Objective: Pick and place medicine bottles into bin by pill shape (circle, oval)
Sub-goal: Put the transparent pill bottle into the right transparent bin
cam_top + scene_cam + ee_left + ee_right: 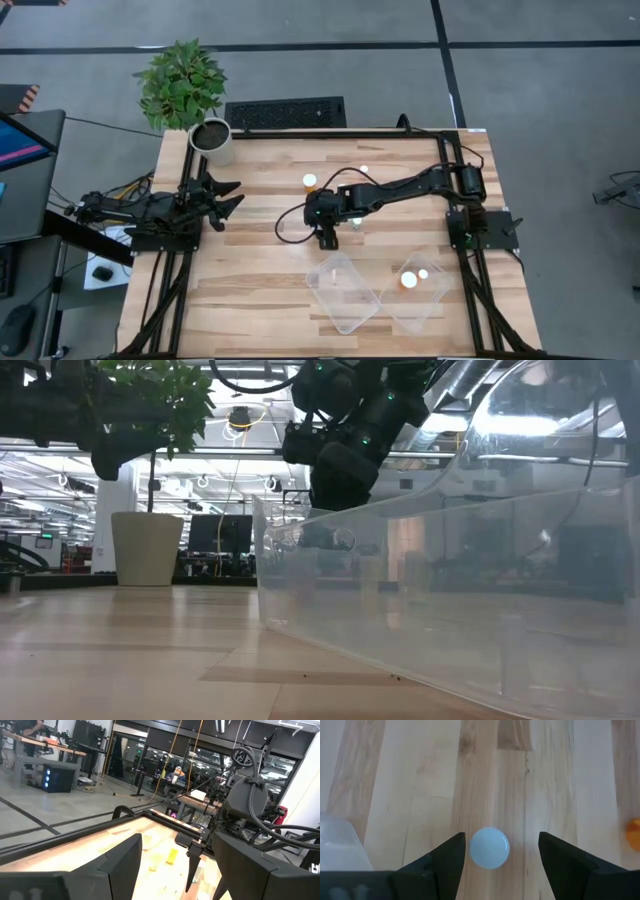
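Your right tool [497,865] is hanging over the middle of the counter [260,260], pointing down at a tilt, and there's a white bottle cap [490,848] sitting square between its two fingers. From the right wrist view the cap shows as a clean round disc, so the bottle stands upright, long axis vertical, at a slant to your tool's approach. The fingers stand open with clear wood showing on both sides of the cap, and they hold nothing. How far above the cap the tips sit, I can't tell from here.

That's the relation that counts: the bottle is directly under the tool, not off to a side. The cap sits a touch nearer one finger than the other. To my eye the coming move is a plain descent, then a close.

In the high view, your right tool [327,222] has another bottle [310,182] with an orange body just beyond it and a small white cap [364,169] farther off. Two clear bins sit at the near edge: the left bin [345,290] looks empty, the right bin [425,290] carries two white caps [409,280].

Your left tool [228,197] waits at the counter's left edge, fingers spread, nothing in them, well apart from every bottle. The right arm is plainly nearer.
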Controlling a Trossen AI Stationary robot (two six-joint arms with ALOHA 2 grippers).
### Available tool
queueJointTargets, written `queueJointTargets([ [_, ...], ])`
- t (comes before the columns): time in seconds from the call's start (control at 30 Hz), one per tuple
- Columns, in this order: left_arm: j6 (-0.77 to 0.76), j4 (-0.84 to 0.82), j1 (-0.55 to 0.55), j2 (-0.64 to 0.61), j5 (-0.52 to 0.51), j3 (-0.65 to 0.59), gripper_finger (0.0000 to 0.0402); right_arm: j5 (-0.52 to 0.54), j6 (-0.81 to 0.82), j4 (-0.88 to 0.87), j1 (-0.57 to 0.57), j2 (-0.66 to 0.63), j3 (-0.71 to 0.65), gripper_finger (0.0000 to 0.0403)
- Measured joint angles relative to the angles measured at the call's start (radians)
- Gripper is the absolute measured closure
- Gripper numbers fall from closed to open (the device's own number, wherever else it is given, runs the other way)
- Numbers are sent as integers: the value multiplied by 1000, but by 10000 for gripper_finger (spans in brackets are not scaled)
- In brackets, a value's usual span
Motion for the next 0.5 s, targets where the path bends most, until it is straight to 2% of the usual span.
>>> queueJointTargets([
  [0.1, 0, -2, 0, 0, 0, 0, 166, -2, 0, -9, 0, 0, 0, 150],
  [0.5, 0, -2, 0, 0, -2, 0, 166, -4, 0, 7, -2, 19, 1, 225],
])
